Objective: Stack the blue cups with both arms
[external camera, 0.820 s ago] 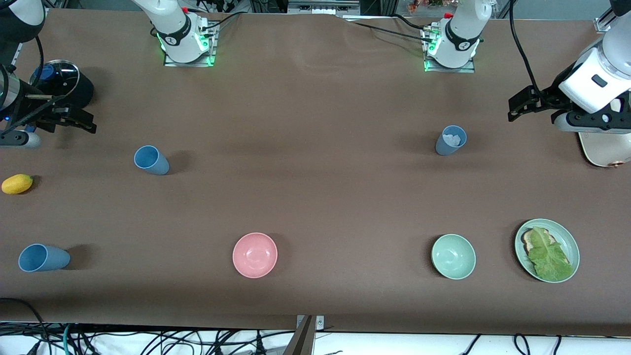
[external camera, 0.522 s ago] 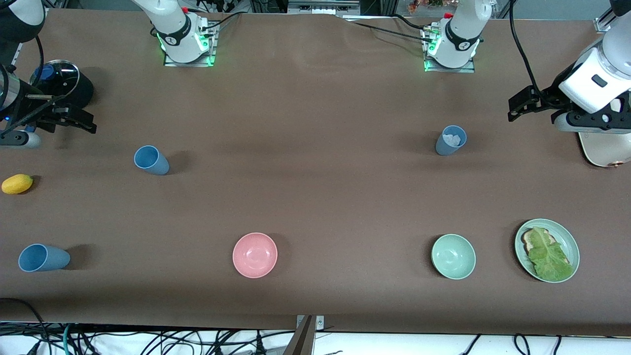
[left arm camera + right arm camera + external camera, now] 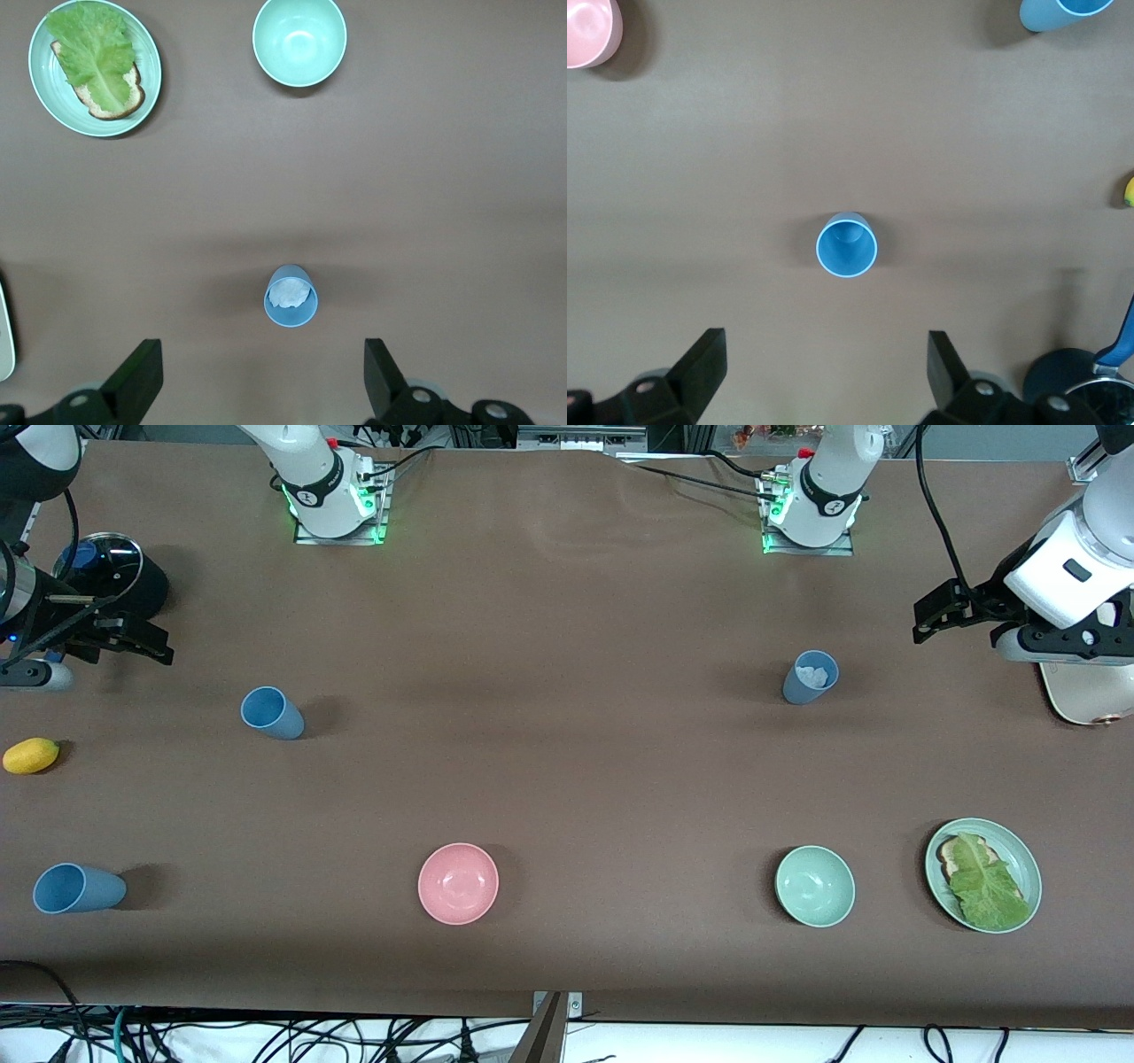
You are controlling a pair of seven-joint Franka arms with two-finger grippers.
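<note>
The left gripper (image 3: pixel 257 381) holds its black fingers (image 3: pixel 142 372) spread wide above a greyish-blue tapered cup (image 3: pixel 291 297) holding something white. The right gripper (image 3: pixel 822 376), fingers (image 3: pixel 704 363) likewise apart, hangs above an empty matte blue cup (image 3: pixel 847 245).

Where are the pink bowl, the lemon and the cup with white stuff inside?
pink bowl (image 3: pixel 458 883), front view, inner bottom.
lemon (image 3: pixel 31 755), front view, middle of skin.
cup with white stuff (image 3: pixel 810 677), front view, its mouth.

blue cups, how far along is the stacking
Nothing is stacked: three blue cups stand apart on the table, one and another toward the right arm's end, the third, with something white inside, toward the left arm's end. Nothing is in hand: the left pincer and right pincer are open, each above a cup. All grasping and stacking remains.
</note>
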